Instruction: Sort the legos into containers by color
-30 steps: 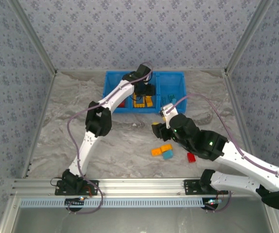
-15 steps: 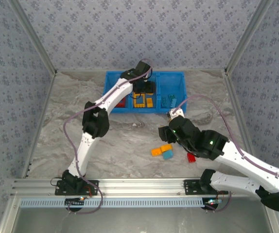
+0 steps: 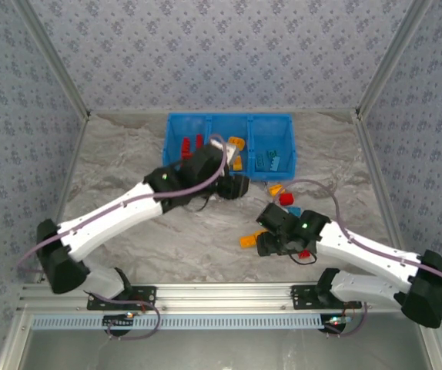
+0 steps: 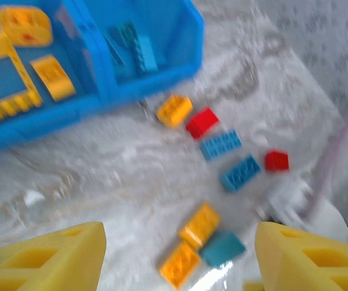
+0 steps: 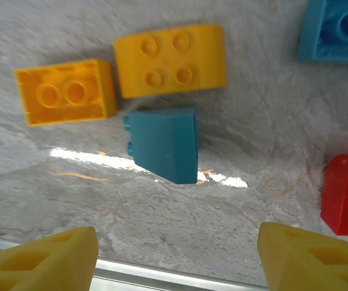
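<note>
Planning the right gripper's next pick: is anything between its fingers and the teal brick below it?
Nothing visible. The teal brick lies uncovered ahead of the open right gripper; two yellow-orange bricks sit beyond it.

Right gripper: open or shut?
Open. On the right gripper, the yellow fingertips stand wide apart, with nothing clamped between them.

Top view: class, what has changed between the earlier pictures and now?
The left hand pulled back from the bin toward the near side. The right hand moved nearer, down over the loose bricks. Both are open and empty. Bin and bricks stayed put.
</note>
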### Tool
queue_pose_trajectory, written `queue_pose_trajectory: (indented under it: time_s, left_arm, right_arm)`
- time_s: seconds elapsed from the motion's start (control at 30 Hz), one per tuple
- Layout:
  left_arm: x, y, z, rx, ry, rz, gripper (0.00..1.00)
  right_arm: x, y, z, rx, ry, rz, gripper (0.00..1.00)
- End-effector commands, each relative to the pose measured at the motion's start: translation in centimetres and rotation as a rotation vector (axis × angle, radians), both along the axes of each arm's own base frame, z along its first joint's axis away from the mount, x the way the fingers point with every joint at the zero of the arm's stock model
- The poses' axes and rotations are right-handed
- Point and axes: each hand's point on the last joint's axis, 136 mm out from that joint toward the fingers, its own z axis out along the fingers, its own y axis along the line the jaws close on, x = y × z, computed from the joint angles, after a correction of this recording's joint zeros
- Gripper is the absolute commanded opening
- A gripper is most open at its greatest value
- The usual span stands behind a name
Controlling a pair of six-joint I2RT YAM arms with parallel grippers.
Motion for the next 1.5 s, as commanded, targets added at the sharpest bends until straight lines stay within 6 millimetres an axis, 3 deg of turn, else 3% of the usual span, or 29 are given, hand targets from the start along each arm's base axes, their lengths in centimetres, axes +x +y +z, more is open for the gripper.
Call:
queue_pose_trajectory:
  time_s: [0.0,0.2,0.43,0.57,0.83,1.07,1.23,1.37,1.47]
  left_arm:
    - [-3.4,0.9,-1.3,0.032,-0.008,-0.001,0.66]
    - [-9.3,2.9,-1.8,0.027,-0.084,-0.014,0.66]
    - [-13.8,3.7,-3.9,-0.008,-0.058,-0.059,0.64]
    - [-14.3,3.8,-4.4,-0.045,-0.028,-0.067,0.63]
    - [-13.9,3.7,-3.4,-0.054,-0.063,-0.064,0.63]
    - [-13.9,3.1,-2.7,-0.079,-0.078,-0.074,0.63]
    - [-14.0,2.4,-1.6,-0.102,-0.091,-0.089,0.63]
    - [-13.8,0.8,1.0,-0.119,-0.145,-0.113,0.64]
    - [-13.0,-0.6,3.6,-0.128,-0.206,-0.095,0.64]
  right_arm:
    - [0.0,0.9,-1.1,0.008,0.038,0.060,0.75]
    - [1.7,1.8,-2.4,0.010,0.032,0.073,0.75]
    - [1.6,1.6,-4.4,-0.038,0.084,0.065,0.73]
    - [1.8,1.7,-4.8,-0.039,0.078,0.064,0.71]
    - [2.4,1.6,-6.2,-0.085,0.089,0.057,0.63]
    - [3.1,1.6,-6.3,-0.105,0.061,0.054,0.46]
    - [2.9,1.2,-4.0,-0.102,0.019,0.051,0.40]
    - [3.1,-0.4,0.8,-0.050,-0.047,-0.011,0.40]
    - [5.3,-1.3,4.8,0.016,-0.113,-0.055,0.40]
